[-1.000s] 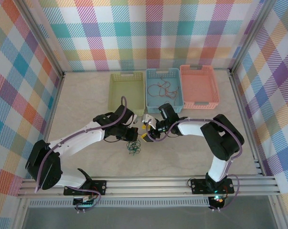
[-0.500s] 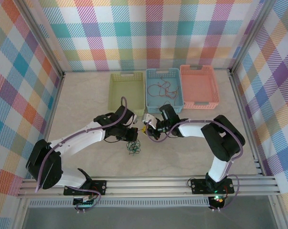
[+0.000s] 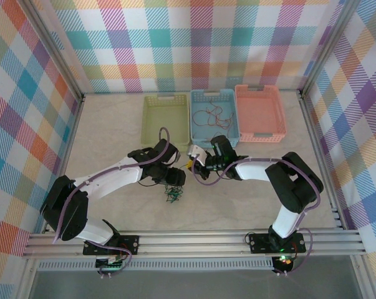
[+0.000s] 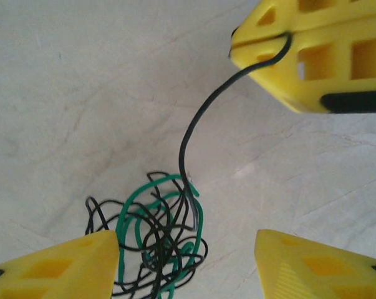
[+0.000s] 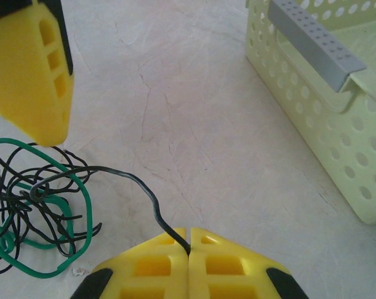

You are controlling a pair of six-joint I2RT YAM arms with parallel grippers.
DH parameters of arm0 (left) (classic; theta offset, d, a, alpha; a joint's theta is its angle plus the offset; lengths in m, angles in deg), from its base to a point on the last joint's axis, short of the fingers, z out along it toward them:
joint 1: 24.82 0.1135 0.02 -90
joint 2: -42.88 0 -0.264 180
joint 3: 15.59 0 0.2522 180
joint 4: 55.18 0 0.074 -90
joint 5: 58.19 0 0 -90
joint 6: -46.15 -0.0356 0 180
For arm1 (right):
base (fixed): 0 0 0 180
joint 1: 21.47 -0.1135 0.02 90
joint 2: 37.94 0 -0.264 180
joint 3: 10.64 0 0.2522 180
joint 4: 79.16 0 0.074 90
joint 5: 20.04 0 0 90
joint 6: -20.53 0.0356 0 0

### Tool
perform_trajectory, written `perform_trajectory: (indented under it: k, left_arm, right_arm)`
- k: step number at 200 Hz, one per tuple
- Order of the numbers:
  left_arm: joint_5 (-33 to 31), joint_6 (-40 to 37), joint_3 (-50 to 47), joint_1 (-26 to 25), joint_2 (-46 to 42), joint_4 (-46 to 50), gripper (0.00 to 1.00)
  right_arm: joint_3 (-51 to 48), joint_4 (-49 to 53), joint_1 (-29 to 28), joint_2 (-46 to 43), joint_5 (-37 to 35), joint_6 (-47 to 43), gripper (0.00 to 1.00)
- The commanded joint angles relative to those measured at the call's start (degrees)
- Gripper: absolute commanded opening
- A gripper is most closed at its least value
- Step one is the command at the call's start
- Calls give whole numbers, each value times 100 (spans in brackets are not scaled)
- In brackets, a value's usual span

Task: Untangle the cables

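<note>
cables: small loose knot of thin glossy wire, green loops threaded through black squiggles, lying on pale marbled surface. one black strand rises from knot, pinched in clenched right gripper. left gripper released, yellow fingers straddling knot. three perforated plastic baskets behind: green basket, blue basket holding thin red wires, pink basket.

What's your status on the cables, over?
Left pincer open over the tangle. Right pincer shut on a black cable, strand leading out of the tangle. Nothing blocking; green basket stands apart.
</note>
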Motion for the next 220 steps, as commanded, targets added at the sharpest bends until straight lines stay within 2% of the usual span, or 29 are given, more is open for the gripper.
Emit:
perform_trajectory:
  k: [1,30,59,77,96,143,220]
  left_arm:
    - [-188,-105,88,-15,36,-349,63]
    - [-307,-169,201,-14,366,-468,62]
    - [-277,-170,192,-20,598,-611,56]
    - [-202,-172,222,-21,716,-662,48]
    - [-155,-165,203,-19,785,-685,34]
    - [-41,-158,110,-21,865,-733,20]
    - [365,-171,-37,-21,1083,-832,15]
  right_arm:
    - [-71,-167,64,-68,174,138,0]
    - [-38,-113,84,-60,167,155,0]
    - [-77,-222,111,-68,173,240,0]
    - [-47,-172,110,-53,191,252,0]
    - [-63,-208,126,-66,142,300,0]
    - [-91,-323,252,-107,107,486,0]
    - [-356,-912,595,-313,-207,1109,0]
